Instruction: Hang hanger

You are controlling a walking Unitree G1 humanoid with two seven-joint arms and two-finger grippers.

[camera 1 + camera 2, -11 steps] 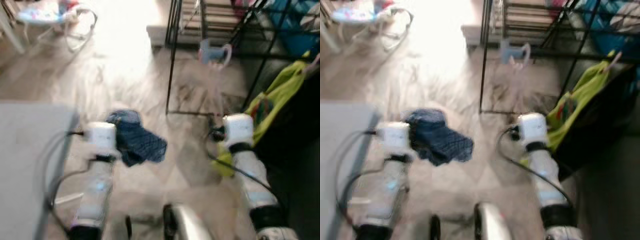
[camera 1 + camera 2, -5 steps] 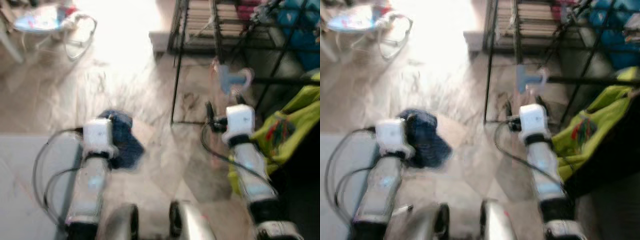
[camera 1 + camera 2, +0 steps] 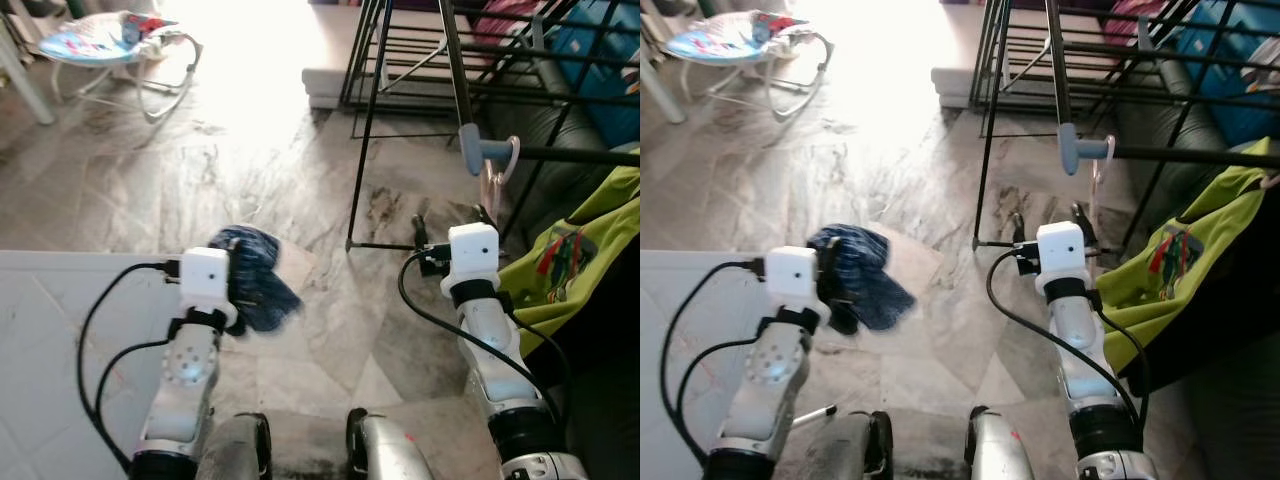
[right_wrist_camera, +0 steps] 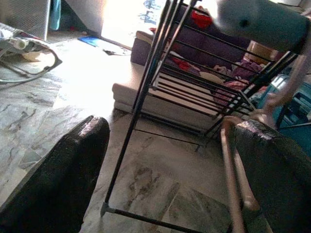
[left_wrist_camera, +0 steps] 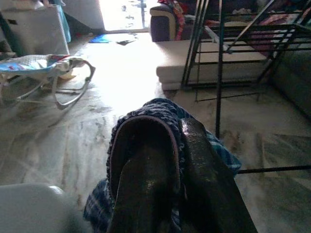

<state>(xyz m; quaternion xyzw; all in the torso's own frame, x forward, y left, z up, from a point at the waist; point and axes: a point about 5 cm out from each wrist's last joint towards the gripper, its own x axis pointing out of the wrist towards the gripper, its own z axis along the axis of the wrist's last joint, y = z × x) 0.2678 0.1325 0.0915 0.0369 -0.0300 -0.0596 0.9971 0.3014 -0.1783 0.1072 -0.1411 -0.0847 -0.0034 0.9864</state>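
Robot standing at a drying rack, cloth in one gripper, hanger by the other.

The left gripper [image 5: 165, 194] is holding a blue checked cloth [image 3: 255, 285] with fingers [image 5: 141, 179] clamped together on it, above the marble floor [image 3: 250, 170]; the right gripper [image 4: 165, 170] is reaching toward 12 o'clock with fingers [image 4: 63, 170] apart, a pink hanger [image 3: 492, 185] touching one finger; the hanger is hanging from a blue clip [image 3: 478, 150] on the rack [image 3: 420, 60] rail; a green garment [image 3: 575, 250] is draping at 3 o'clock; a baby bouncer [image 3: 110, 45] is sitting at 10 o'clock.
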